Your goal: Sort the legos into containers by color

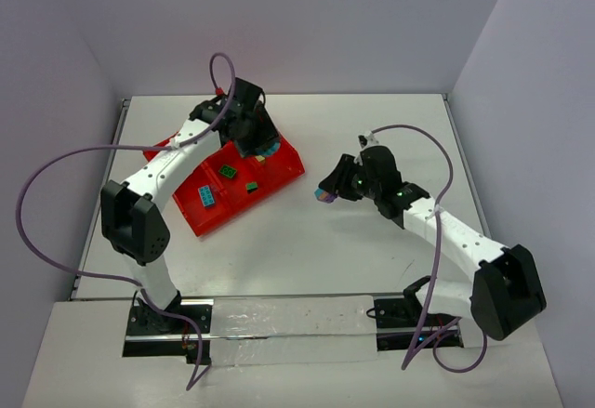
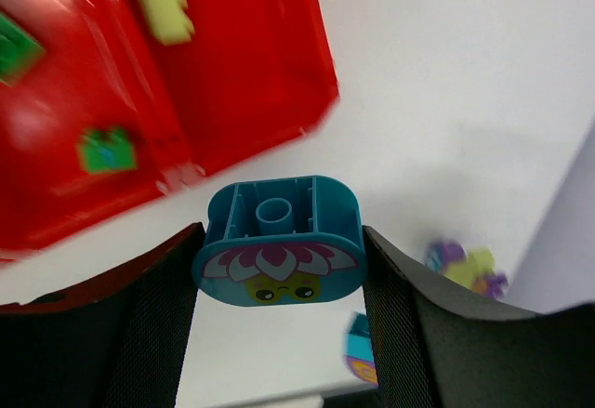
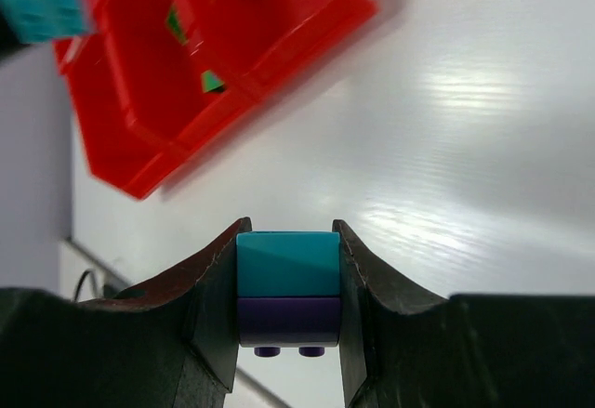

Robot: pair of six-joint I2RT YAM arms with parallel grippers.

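Observation:
My left gripper is shut on a teal lego with a flower face printed on it and holds it above the right edge of the red tray. In the left wrist view the lego hangs just past the tray's corner, over the white table. The containers hold green legos, a blue one and a yellow-green one. My right gripper is shut on a teal-on-purple clump and holds it above the table, right of the tray.
A blurred purple and yellow-green clump lies to the right in the left wrist view. White walls close the table at the back and sides. Purple cables loop off both arms.

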